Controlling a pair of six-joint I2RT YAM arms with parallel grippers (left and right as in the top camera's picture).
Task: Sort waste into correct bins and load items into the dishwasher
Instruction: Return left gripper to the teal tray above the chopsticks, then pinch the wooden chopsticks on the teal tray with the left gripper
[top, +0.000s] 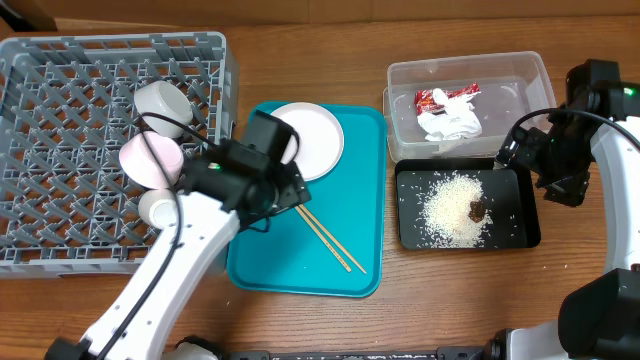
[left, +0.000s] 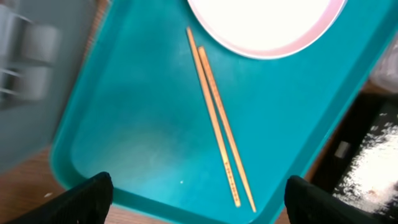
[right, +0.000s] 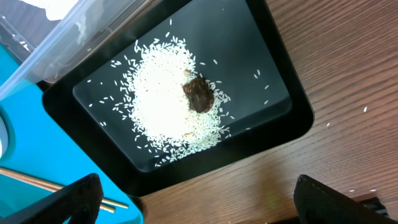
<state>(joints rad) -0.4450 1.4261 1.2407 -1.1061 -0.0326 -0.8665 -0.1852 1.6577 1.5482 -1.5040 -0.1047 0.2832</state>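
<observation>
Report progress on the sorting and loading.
Done: wrapper and napkin in the clear tub, rice in the black tray, pink saucer and two white dishes in the rack. In hand: nothing; the left claw hangs open above the chopsticks. Left: chopsticks and plate, both on the teal tray.

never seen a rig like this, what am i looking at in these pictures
It is a two-armed robot at a table. The wide picture looks down from above; the other two come from a camera on each wrist, and the dark shapes in their bottom corners are that arm's jaws. Both pairs stand open, holding nothing. The left arm is over a teal tray with a white plate and two chopsticks. The right arm is by a black tray of rice with a brown scrap. A clear tub holds a red wrapper and a napkin. The grey rack holds a pink saucer, a bowl and a cup.
</observation>
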